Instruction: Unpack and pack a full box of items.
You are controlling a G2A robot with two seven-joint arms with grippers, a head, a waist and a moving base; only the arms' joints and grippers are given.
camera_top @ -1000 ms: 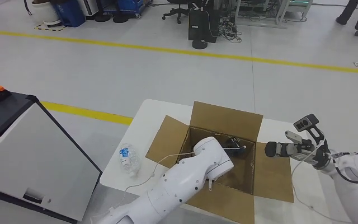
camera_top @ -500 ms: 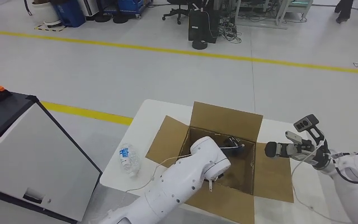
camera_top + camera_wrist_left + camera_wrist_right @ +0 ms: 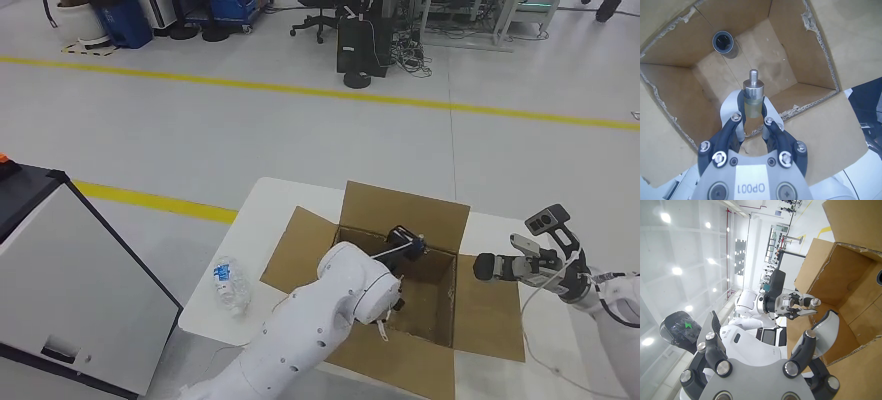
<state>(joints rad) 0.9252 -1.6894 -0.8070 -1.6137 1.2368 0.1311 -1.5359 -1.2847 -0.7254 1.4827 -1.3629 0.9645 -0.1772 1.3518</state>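
On the left of the table [image 3: 262, 215] a crumpled clear plastic bottle [image 3: 228, 284] lies well apart from the open cardboard box [image 3: 405, 215], so that side looks like the set-down area for unpacking. Over the middle of the box, the left gripper [image 3: 752, 102] is clamped on a stud-ended fitting [image 3: 754, 89]. Its 2 fingers pinch the pale translucent body, and the metal collar and threaded tip stick out beyond them. The fitting hangs above the box floor at about rim height, touching no wall. Deeper in, 1 dark metal sleeve [image 3: 724, 44] stands by the middle of a wall, near but apart from the fitting. The step in hand appears to be lifting the fitting out. To do it well, raise it straight until the threaded tip clears the torn rim, then swing left across the flap. The grip sits low on a smooth body, so a slow, steady move should help stop it slipping or tilting. On the right, the right gripper [image 3: 770, 312] hovers over the right flap with its jaws spread wide and nothing between them. It is best kept there, clear of the lift path.
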